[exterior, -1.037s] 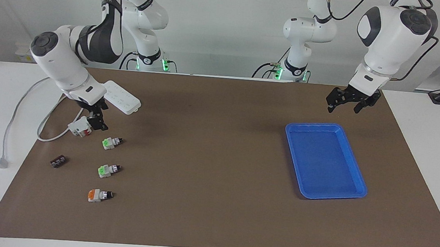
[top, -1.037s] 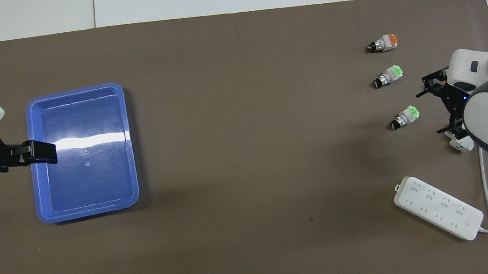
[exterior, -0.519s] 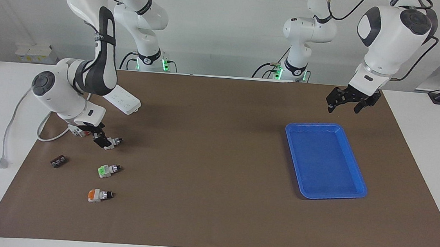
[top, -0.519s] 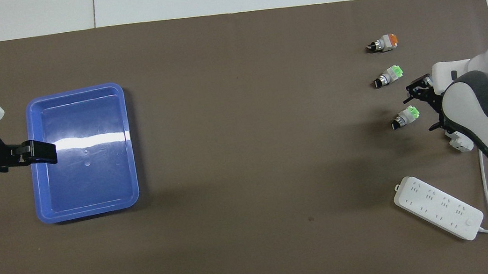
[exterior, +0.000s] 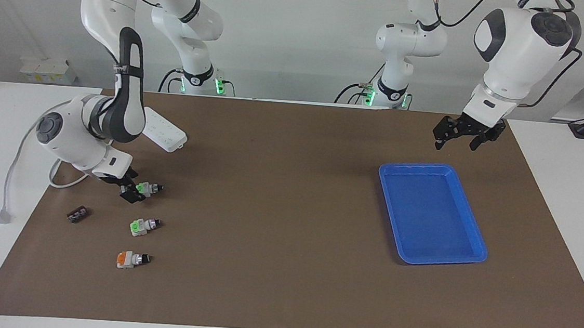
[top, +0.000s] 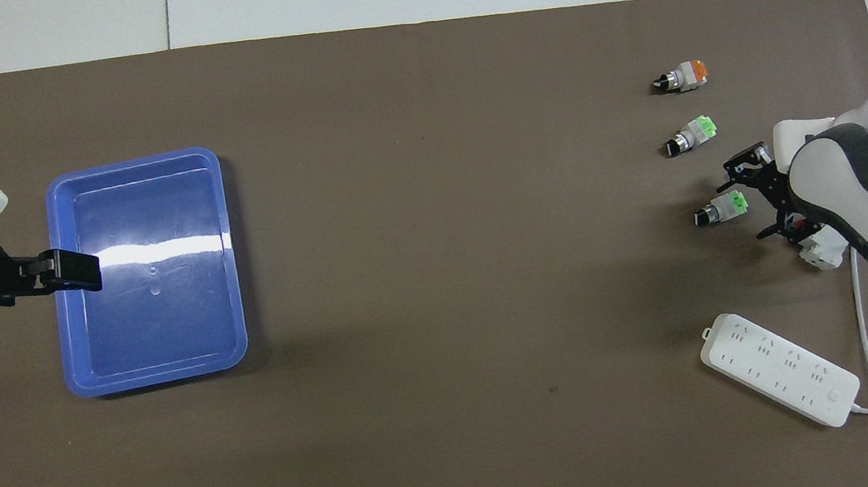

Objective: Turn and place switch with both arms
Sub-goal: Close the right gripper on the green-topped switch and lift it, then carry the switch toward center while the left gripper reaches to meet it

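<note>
Two green-ended switches lie on the brown mat at the right arm's end. The one nearer to the robots (exterior: 147,188) (top: 721,209) has its black knob pointing toward the table's middle. My right gripper (exterior: 132,188) (top: 752,199) is low at the mat, open, its fingers on either side of this switch's green end. The other green-ended switch (exterior: 142,225) (top: 691,135) lies farther from the robots. My left gripper (exterior: 463,135) (top: 71,270) is open and empty, waiting in the air over the blue tray's (exterior: 417,167) (top: 130,160) edge.
An orange-ended switch (exterior: 130,259) (top: 681,76) lies farthest from the robots in the row. A small black part (exterior: 78,214) lies beside the row. A white-and-red block (top: 821,253) sits under the right arm. A white power strip (exterior: 162,131) (top: 777,368) with its cable lies nearer to the robots.
My right gripper has moved from over the white-and-red block down to the nearer green-ended switch and now straddles its green end. The left arm has not moved.
</note>
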Robot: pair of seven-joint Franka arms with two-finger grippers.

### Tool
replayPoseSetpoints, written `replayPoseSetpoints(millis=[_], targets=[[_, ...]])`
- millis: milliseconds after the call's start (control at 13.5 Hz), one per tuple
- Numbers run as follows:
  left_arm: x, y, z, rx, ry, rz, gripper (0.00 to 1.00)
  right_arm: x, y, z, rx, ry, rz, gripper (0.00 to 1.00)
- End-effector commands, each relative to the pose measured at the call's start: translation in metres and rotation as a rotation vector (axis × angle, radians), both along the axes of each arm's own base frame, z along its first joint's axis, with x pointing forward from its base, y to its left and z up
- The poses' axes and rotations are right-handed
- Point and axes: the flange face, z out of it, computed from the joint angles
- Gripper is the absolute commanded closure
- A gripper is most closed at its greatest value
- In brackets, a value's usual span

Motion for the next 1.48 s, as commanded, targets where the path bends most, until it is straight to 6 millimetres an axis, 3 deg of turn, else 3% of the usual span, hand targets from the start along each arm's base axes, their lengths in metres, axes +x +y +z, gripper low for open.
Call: replayPoseSetpoints(millis=[0,74,222,296,370,444,593,815,1037,1407], targets=[[-0.006,0.004,0.003,0.014,-0.013,0.006,0.00,0.000,0.001,-0.006,0.045,0.001,-0.047,0.05],[-0.006,0.002,0.005,0.014,-0.018,0.003,0.00,-0.002,0.001,-0.007,0.046,0.009,-0.060,0.06],[-0.007,-0.003,0.006,0.014,-0.019,-0.002,0.00,-0.004,0.001,-0.008,0.045,0.019,-0.080,0.24],[-0.008,-0.002,0.005,0.014,-0.017,0.000,0.00,-0.003,0.001,-0.007,0.045,0.018,-0.083,0.40],[-0.008,-0.002,0.007,0.013,-0.021,0.001,0.00,-0.004,0.002,-0.006,0.053,0.024,-0.095,0.74],[-0.007,-0.004,0.006,0.013,-0.023,0.000,0.00,-0.005,0.002,-0.006,0.070,0.031,-0.121,1.00],[-0.009,-0.005,0.005,0.012,-0.023,-0.007,0.00,-0.007,0.001,-0.003,0.091,0.042,-0.151,1.00],[-0.009,-0.016,0.001,-0.025,-0.037,-0.012,0.00,-0.011,0.007,0.021,0.141,0.067,-0.215,1.00],[-0.016,-0.038,-0.001,-0.192,-0.016,0.013,0.03,-0.018,0.034,0.055,0.157,0.131,-0.261,1.00],[-0.032,-0.107,0.005,-0.452,0.016,-0.011,0.10,-0.033,0.105,0.091,0.290,0.147,-0.276,1.00]])
